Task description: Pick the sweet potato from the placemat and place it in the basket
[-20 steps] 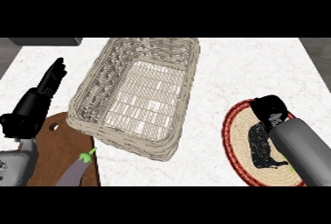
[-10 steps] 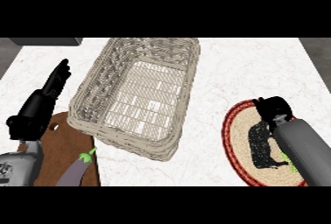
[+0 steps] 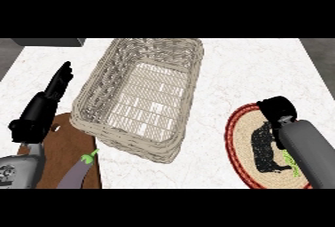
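**One hand down on the placemat, sweet potato out of sight**

Right hand point(image 3: 270, 148) is lowered onto the placemat point(image 3: 237, 133) at the near right, its dark fingers pointing down over the woven centre. The forearm covers most of what lies there. The sweet potato cannot be made out; a small green-yellow patch beside the forearm may belong to something lying on the mat, but that is not certain. Whether the fingers are apart or closed round anything cannot be told from this view.

Left hand point(image 3: 40, 108) rests at the far left, fingers straight and up, holding nothing. Near it a brown board point(image 3: 65, 137) carries an eggplant point(image 3: 77, 170). The basket point(image 3: 88, 95) stands in the middle, left of the mat and apart from it.

To do the grasp well, I judge the fingers should close round the vegetable's middle, not its tapered end, before any lift. The lift should then rise high enough to pass the basket's near-right rim, which stands tall.
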Robot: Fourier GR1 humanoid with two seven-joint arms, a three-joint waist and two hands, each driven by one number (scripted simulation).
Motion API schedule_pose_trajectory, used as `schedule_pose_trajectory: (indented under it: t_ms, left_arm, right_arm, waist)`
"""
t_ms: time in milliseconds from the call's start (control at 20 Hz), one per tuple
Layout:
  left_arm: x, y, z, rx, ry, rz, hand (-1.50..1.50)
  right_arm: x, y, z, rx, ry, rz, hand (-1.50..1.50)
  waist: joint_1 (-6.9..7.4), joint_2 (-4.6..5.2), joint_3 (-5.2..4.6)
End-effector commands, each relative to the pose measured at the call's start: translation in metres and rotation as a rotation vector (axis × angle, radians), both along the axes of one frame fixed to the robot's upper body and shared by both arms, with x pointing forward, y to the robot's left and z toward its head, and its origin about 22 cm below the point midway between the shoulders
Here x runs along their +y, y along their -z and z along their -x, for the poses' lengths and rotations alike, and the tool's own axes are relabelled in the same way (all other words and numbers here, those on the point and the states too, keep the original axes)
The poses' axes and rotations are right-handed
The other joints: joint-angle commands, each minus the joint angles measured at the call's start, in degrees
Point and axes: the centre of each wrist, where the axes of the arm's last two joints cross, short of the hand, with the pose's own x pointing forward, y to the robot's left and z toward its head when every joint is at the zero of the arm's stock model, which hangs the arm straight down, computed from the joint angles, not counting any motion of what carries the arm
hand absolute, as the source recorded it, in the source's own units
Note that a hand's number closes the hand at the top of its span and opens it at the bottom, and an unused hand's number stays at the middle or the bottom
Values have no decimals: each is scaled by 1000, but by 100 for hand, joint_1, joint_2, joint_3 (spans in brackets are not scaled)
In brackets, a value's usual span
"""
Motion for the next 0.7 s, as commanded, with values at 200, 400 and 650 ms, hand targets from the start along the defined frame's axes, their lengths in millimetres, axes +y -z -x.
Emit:
schedule_pose_trajectory:
  t_ms: [200,400,650]
  left_arm:
    - [3,-15,3,-24,-12,-12,0]
    - [-3,3,-2,14,-19,-1,0]
    - [1,0,8,5,-30,-1,0]
  right_arm:
    - [-20,17,8,21,-87,29,150]
    - [2,13,11,-208,81,-205,150]
    - [-13,6,22,-514,293,-438,150]
  waist:
    - [-10,91,75]
    - [-129,70,77]
    - [-159,36,84]
